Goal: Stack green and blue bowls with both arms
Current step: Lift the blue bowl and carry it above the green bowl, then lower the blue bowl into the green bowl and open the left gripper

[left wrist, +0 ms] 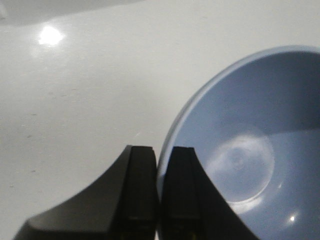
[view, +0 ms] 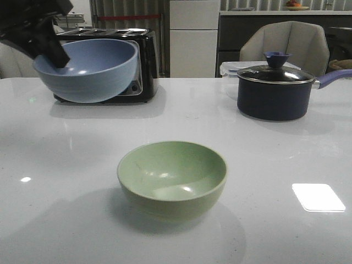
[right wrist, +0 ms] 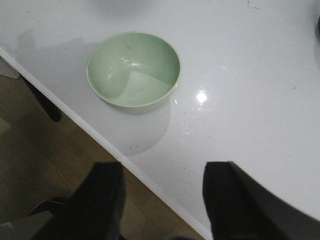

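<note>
The blue bowl (view: 91,69) hangs tilted in the air at the far left, above the table. My left gripper (view: 52,49) is shut on its rim; in the left wrist view the two fingers (left wrist: 141,195) pinch the rim of the blue bowl (left wrist: 250,150). The green bowl (view: 172,177) sits upright and empty on the white table near the front middle. It also shows in the right wrist view (right wrist: 134,70). My right gripper (right wrist: 162,172) is open and empty, high over the table's front edge, well apart from the green bowl. It is out of the front view.
A black toaster (view: 135,60) stands behind the blue bowl at the back left. A dark lidded saucepan (view: 275,91) with a purple handle stands at the back right, a clear container (view: 228,69) behind it. The table's front edge (right wrist: 150,182) and the wood floor show below my right gripper.
</note>
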Available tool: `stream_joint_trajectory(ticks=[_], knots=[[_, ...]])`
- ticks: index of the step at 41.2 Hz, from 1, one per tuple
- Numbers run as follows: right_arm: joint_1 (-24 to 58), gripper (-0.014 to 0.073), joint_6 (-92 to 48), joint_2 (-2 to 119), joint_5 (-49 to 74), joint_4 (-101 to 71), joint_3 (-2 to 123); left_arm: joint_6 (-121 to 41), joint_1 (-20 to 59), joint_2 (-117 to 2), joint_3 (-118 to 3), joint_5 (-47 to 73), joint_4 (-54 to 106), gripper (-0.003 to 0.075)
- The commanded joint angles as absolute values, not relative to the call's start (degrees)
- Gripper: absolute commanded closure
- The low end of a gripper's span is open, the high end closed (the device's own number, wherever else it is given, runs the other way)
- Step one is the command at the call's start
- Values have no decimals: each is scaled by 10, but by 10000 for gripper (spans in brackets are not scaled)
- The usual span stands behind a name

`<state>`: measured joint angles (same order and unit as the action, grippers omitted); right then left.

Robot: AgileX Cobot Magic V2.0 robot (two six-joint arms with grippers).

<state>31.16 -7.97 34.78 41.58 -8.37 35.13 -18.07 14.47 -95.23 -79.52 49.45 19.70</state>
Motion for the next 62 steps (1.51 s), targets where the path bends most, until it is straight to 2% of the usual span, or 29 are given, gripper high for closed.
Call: stream_joint_trajectory(ticks=[1,8,16,33,62], knots=[[312,128,-85,347,377,-82,366,-187,194,-906,-796,479,221,622],[312,128,-85,347,377,-82,366,-187,290,-911,-794,487,217,621],[312,128,-85,347,377,-82,366,-171,331,-937,-794,487,211,621],[312,128,-85,347,377,-82,366,-117,338,-985,-794,458,150,621],[312,128,-85,347,377,-82,366,-118,338,-1044,-794,455,157,604]])
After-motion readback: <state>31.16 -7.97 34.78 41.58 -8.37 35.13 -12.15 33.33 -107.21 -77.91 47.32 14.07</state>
